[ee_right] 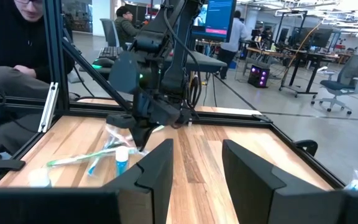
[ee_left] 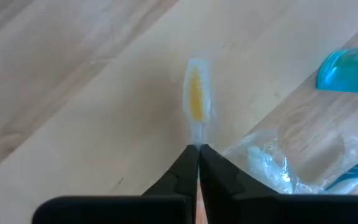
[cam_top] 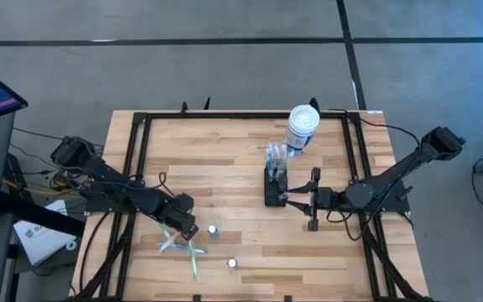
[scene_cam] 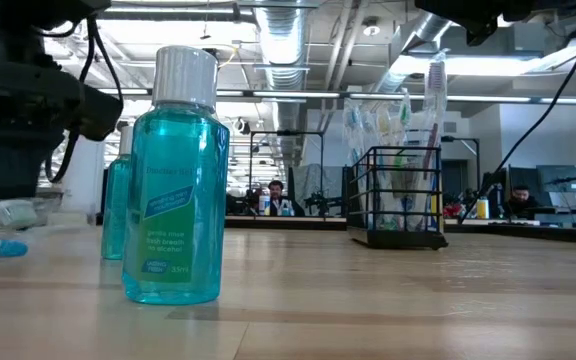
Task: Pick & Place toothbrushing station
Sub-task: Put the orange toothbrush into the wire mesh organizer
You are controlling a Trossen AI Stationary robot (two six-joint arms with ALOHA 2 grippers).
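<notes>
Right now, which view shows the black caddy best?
The low view: the caddy stands upright in side profile, its wire frame and the toothbrushes in it plain. The high view shows only its top, beside the right gripper. Neither wrist view shows it.

Bare table lies open at ten to twelve o'clock. At two o'clock a white canister crowds the toothbrushing station; two small bottles and wrapped toothbrushes block seven to eight o'clock.
</notes>
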